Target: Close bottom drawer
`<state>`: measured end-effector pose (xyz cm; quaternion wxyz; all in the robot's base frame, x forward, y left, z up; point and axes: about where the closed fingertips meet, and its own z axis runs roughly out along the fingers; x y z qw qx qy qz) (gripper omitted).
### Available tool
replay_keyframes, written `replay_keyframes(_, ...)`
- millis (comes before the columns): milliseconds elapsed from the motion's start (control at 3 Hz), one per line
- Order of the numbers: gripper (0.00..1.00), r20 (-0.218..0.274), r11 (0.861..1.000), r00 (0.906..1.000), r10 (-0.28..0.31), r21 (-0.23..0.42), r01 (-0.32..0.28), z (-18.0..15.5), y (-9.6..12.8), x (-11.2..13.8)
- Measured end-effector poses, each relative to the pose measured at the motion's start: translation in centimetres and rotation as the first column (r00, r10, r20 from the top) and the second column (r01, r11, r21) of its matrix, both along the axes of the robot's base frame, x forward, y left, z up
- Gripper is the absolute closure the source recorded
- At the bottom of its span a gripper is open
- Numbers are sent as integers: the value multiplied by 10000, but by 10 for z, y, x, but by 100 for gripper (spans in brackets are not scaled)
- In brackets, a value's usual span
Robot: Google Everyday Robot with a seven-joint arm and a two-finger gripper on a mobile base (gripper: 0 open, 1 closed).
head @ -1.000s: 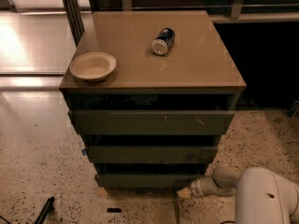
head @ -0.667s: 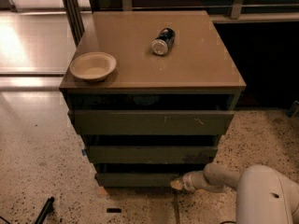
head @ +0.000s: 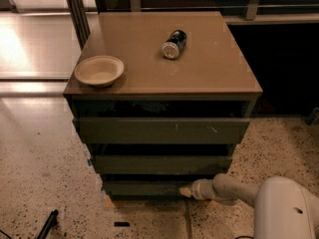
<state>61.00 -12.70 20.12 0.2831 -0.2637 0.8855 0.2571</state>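
The bottom drawer (head: 144, 187) is the lowest, narrowest dark olive-brown front of the cabinet; it sits close under the middle drawer front (head: 162, 164). My gripper (head: 186, 191) is at the end of the pale arm reaching in from the lower right, its tip against the right part of the bottom drawer's front. The widest top drawer front (head: 162, 130) is above both.
A cream bowl (head: 99, 70) sits at the left of the cabinet top (head: 209, 73), and a can (head: 174, 44) lies on its side near the middle back. A dark object (head: 47, 223) lies on the speckled floor at lower left. A railing runs behind.
My gripper has moved left along the floor line and now touches the bottom drawer front. The drawer front looks pushed further in under the middle drawer.
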Motion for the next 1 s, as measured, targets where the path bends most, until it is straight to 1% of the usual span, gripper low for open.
replay_keyframes(333,100,-3,10000,10000,0,1,0,0,0,0)
replay_keyframes(667,100,-767,9999,9970,57,115,-49,-1,-8,-20)
replay_keyframes(1000,100,-1696,9984,9842,-510,136,541,5,-41,-48)
